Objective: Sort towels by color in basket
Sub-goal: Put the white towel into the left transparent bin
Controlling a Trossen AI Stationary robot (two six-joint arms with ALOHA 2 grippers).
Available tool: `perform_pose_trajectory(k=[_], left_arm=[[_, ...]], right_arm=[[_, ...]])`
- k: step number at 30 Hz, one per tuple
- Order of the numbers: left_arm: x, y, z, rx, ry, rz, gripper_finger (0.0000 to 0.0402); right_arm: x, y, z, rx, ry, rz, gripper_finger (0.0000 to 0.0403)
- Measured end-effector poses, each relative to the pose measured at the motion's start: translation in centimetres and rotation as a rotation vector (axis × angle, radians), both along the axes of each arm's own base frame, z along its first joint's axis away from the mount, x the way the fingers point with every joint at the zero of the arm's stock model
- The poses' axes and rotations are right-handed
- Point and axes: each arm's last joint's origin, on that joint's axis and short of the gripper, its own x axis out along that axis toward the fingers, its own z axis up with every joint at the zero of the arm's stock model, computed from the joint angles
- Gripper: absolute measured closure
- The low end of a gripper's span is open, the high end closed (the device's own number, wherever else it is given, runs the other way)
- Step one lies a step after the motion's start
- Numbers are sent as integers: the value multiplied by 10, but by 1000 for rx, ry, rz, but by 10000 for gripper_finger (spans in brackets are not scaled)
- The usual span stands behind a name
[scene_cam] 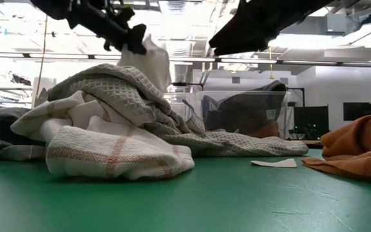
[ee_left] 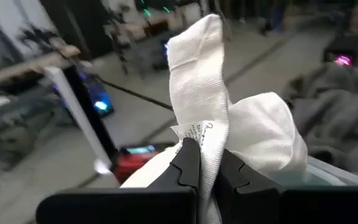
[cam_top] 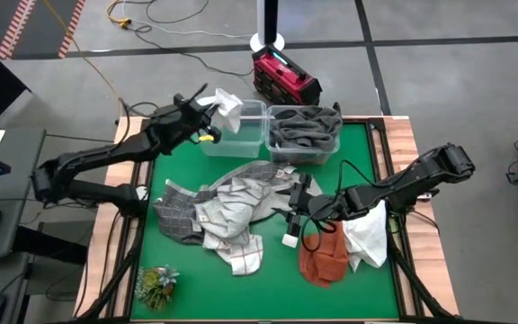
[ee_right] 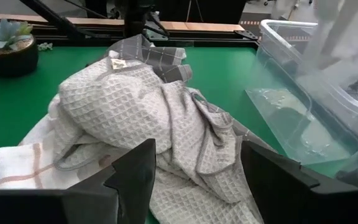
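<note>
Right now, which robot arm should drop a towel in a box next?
The left. Its gripper is shut on the white towel above the clear bin, while the right gripper hangs open, holding nothing.

white towel (cam_top: 226, 106); rust-orange towel (cam_top: 325, 256)

One camera looks straight down on the whole desk (cam_top: 268, 288) and both arms. Another sits at desk level, close to the towel heap (scene_cam: 114, 129), facing the room. Each wrist camera looks out past its own end effector (ee_left: 207, 168); the right one (ee_right: 197, 180) shares that heap (ee_right: 142, 124).
</note>
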Motion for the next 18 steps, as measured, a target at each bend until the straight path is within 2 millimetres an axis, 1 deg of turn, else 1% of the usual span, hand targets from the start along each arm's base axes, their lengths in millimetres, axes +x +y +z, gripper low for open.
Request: perform_pose_trajectory(k=[3, 6, 9, 11, 13, 15, 18], left_arm=[[6, 12, 2, -59, 29, -59, 398], [16, 26, 7, -153, 103, -96, 398], [29, 41, 8, -252, 253, -168, 398], [37, 49, 7, -253, 392, -236, 398], [44, 55, 1, -235, 524, -292, 398], [51, 60, -9, -220, 635, -343, 398], [58, 69, -22, -211, 715, -387, 398]], right_arm=[[0, -2, 0, 0, 0, -7, 138], [1, -2, 0, -4, 0, -6, 138], [1, -2, 1, -12, -3, 0, 138], [1, -2, 1, -10, -6, 3, 138], [1, -2, 1, -8, -4, 6, 138], [0, 1, 0, -9, 1, 14, 138], [-1, 5, 0, -8, 1, 32, 138]])
